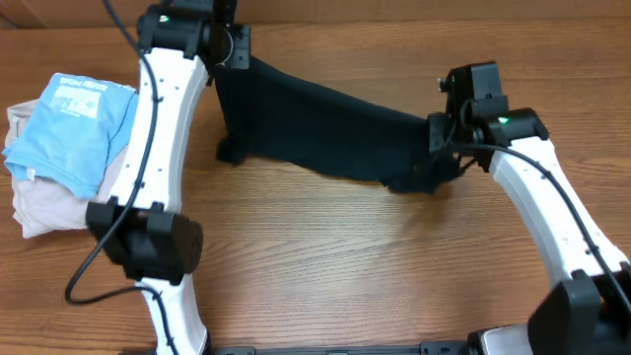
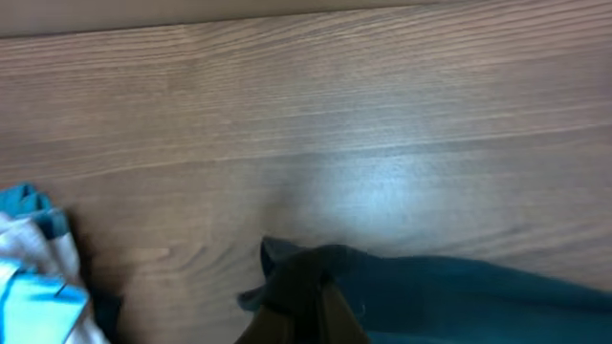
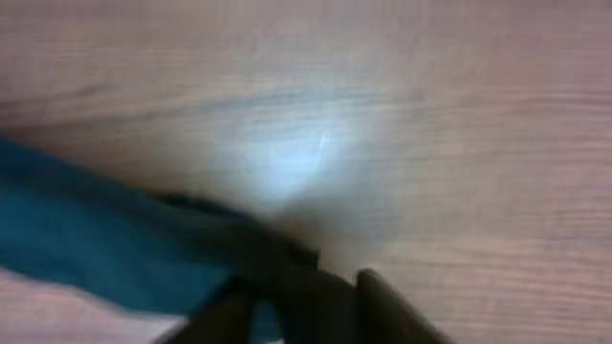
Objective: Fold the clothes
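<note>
Between my pincers: dark garment (image 1: 315, 128) is hanging stretched, its left edge drooping onto the table (image 1: 345, 266).
Left pincer (image 1: 229, 44): I am clenching the garment's upper left corner.
Right pincer (image 1: 441, 148): I am letting go of its right end, bunched just below my fingers.
Open room: bare wood is lying beneath both pincers.
Outside left pincer: folded pile (image 1: 59, 148) is sitting apart from the garment's edge.
</note>
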You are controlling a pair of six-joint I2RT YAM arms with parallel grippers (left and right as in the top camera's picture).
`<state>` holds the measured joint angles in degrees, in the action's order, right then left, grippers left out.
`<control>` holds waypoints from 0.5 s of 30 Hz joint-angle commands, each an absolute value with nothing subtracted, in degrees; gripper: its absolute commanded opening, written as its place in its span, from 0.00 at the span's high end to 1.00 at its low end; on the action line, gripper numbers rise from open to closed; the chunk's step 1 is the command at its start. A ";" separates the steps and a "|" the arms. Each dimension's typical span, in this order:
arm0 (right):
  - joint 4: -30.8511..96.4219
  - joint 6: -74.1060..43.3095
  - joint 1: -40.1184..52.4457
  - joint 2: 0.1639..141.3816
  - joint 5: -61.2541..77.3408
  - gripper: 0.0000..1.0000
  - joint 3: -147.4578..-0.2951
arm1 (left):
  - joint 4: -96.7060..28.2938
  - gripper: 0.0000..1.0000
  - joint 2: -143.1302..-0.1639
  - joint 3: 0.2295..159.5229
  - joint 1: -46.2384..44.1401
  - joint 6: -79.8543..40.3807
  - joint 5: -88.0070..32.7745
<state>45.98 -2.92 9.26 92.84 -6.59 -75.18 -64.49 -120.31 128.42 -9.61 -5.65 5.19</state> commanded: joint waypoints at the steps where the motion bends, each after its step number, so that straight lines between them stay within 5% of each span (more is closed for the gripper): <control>1: 43.31 -2.74 8.03 94.26 -12.43 0.58 -75.48 | -62.92 0.96 -123.85 129.47 -9.02 -6.48 6.39; 4: 42.72 -4.93 6.85 94.24 -11.92 0.52 -75.48 | -62.46 0.96 -125.54 129.47 -9.02 -6.96 6.33; 15: 42.85 7.90 6.79 95.20 5.91 0.59 -75.46 | -62.52 0.96 -126.26 129.47 -9.06 -8.01 5.89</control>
<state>43.72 2.94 6.59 94.48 1.85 -75.18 -62.52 -126.52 128.42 -9.61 -6.74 5.39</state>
